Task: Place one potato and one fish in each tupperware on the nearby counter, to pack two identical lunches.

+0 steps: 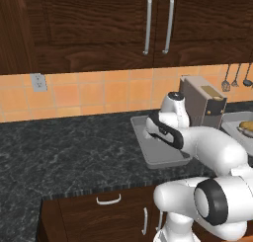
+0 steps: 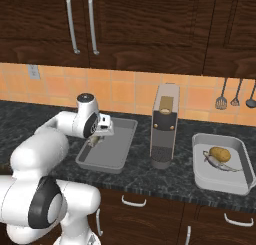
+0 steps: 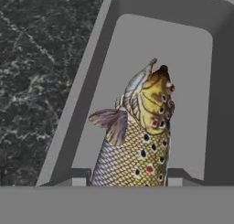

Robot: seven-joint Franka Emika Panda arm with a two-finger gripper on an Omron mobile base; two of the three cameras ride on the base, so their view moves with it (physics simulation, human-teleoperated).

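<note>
My gripper (image 3: 130,178) is shut on a spotted fish (image 3: 141,136), whose head points down at the floor of the left tupperware (image 3: 192,81). From the right base view, the gripper (image 2: 94,138) hangs just above the left part of that tupperware (image 2: 112,151), which holds nothing else that I can see. To the right of the coffee machine, the other tupperware (image 2: 220,185) holds a potato (image 2: 220,153) and a second fish (image 2: 216,162). The left base view shows the left tupperware (image 1: 158,156) partly hidden by my arm.
A boxy coffee machine (image 2: 165,121) stands between the two trays. Dark speckled counter (image 1: 74,152) stretches to the left. Kitchen utensils (image 2: 235,96) hang on the tiled wall at the right. Wall cabinets sit overhead and drawers lie below the counter edge.
</note>
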